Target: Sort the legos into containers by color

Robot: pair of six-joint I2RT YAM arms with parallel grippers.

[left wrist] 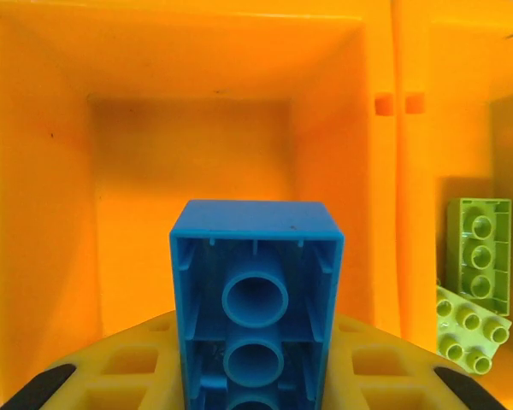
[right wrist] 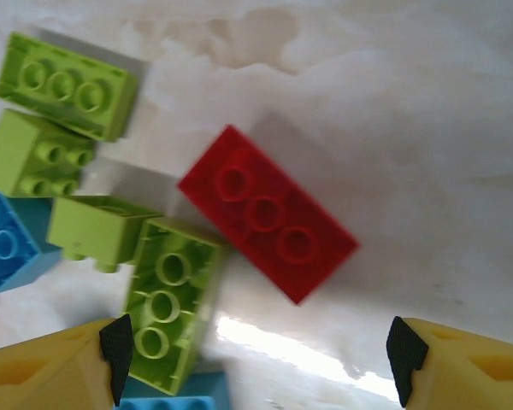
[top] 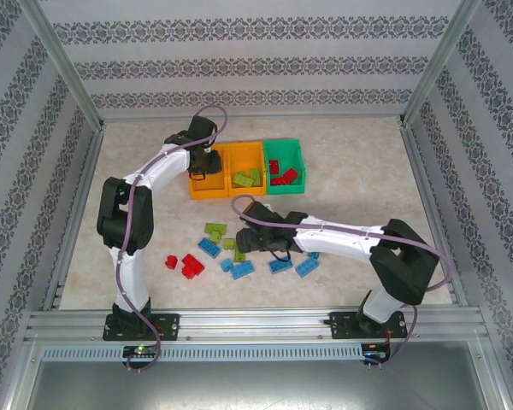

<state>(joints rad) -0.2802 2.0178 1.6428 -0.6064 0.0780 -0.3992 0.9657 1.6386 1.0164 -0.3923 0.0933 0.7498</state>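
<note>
My left gripper (top: 203, 165) hangs over the left orange container (top: 197, 190) and is shut on a blue lego (left wrist: 255, 290), whose hollow underside faces the wrist camera. This container's floor (left wrist: 188, 171) is bare. The middle orange container (top: 245, 152) holds lime legos (left wrist: 479, 254). Red legos (top: 284, 176) lie in the green container (top: 285, 147). My right gripper (right wrist: 261, 354) is open, low above the table, with a red lego (right wrist: 268, 213) just ahead of it. An overturned lime lego (right wrist: 171, 299) lies by its left finger. Loose legos (top: 238, 269) lie around it.
More lime legos (right wrist: 64, 85) and a blue one (right wrist: 4, 239) crowd the left of the right wrist view. Red legos (top: 188, 265) sit near the left arm's base. The table has metal rails (top: 77, 213) along its sides and patterned walls behind.
</note>
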